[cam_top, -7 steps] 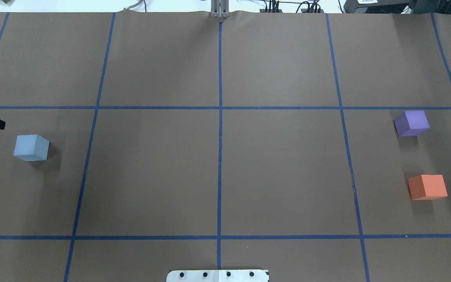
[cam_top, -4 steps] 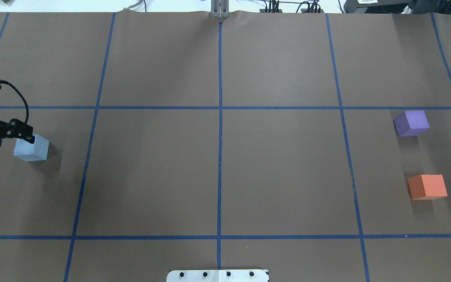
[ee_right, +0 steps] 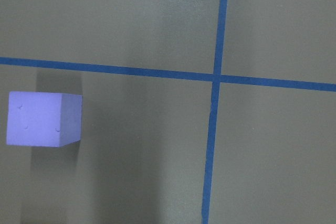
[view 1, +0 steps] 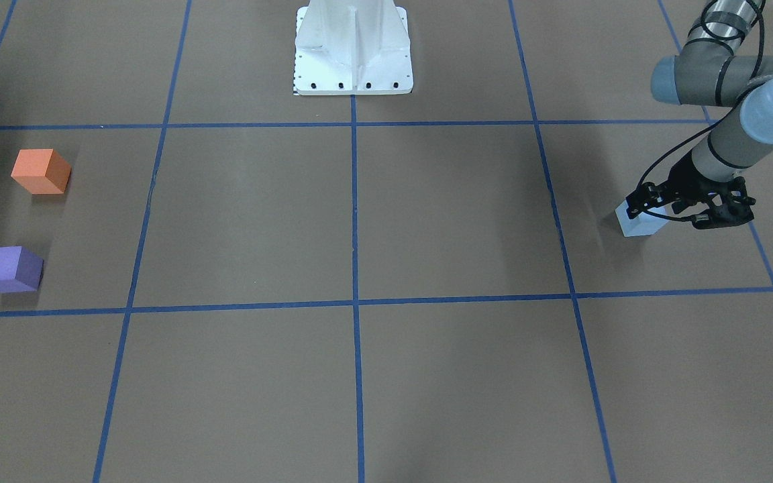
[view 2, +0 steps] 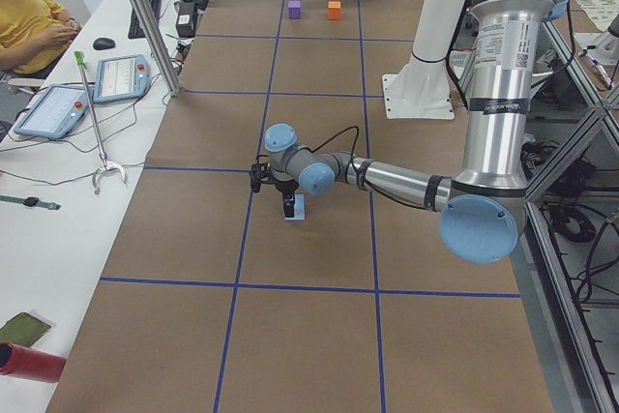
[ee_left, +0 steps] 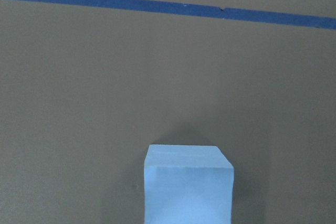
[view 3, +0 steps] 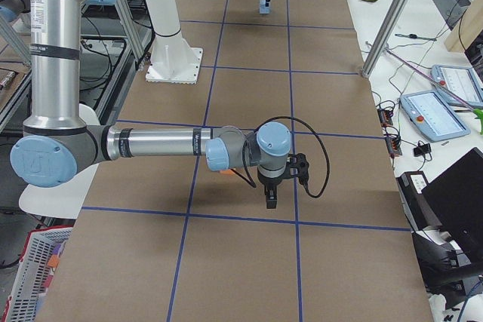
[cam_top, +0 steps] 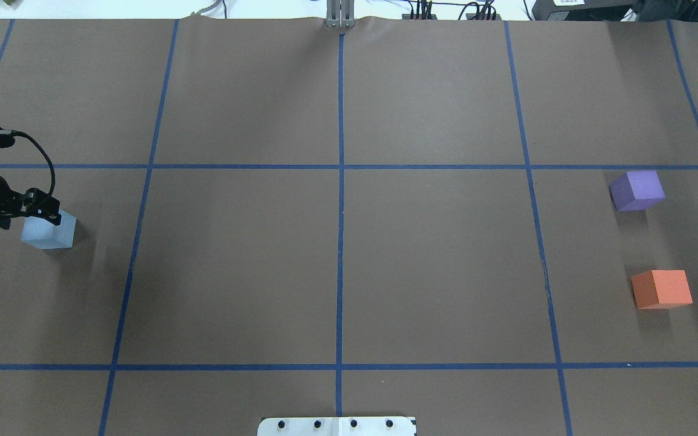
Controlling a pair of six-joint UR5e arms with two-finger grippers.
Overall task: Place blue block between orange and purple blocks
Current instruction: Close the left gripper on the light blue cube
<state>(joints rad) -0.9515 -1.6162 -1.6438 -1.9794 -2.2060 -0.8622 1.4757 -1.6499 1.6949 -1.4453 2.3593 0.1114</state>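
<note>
Where left end effector overhangs its edge, blue block rests.

Brown table, blue tape grid, teach pendant, yellow-shirted operator

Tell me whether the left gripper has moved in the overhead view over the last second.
Yes. The left gripper came rightward from the view's left edge toward the vertical tape line and now overlaps the blue block at its top-left corner.
</note>
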